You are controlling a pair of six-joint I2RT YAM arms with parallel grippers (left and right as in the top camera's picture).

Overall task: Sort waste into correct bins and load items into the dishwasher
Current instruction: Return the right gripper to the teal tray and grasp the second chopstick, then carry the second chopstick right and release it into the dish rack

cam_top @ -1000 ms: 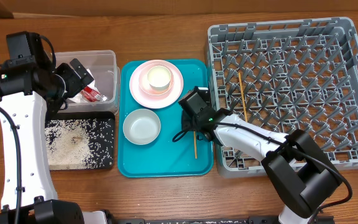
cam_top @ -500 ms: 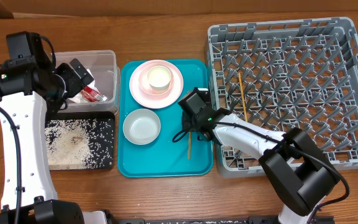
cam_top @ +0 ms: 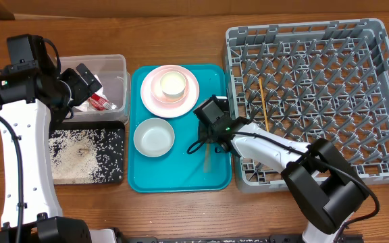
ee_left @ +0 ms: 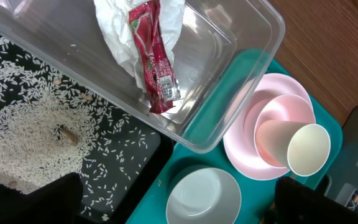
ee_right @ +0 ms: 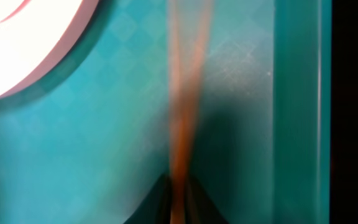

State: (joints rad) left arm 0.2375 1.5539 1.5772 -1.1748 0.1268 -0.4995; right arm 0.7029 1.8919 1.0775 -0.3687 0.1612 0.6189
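Note:
My right gripper (cam_top: 208, 140) is over the teal tray (cam_top: 181, 177), shut on a thin wooden chopstick (cam_top: 208, 159) that shows blurred. In the right wrist view the fingers (ee_right: 178, 200) pinch the orange stick (ee_right: 183, 118) just above the tray floor. A second chopstick (cam_top: 263, 103) lies in the grey dish rack (cam_top: 302, 30). My left gripper (cam_top: 86, 81) hangs open and empty over the clear tub (cam_top: 118, 64), which holds the napkin (ee_left: 114, 25) and the red wrapper (ee_left: 151, 59). Rice (cam_top: 80, 152) lies in the black tray (cam_top: 117, 131).
On the teal tray stand a pink plate (cam_top: 155, 101) bearing a bowl with a small cup (ee_left: 308, 149) in it, and a white bowl (cam_top: 154, 137) in front of it. The rack stands right of the tray, touching its edge.
The chopstick in my right gripper has shifted slightly to the left and now shows blurred, in motion. The left arm has not moved.

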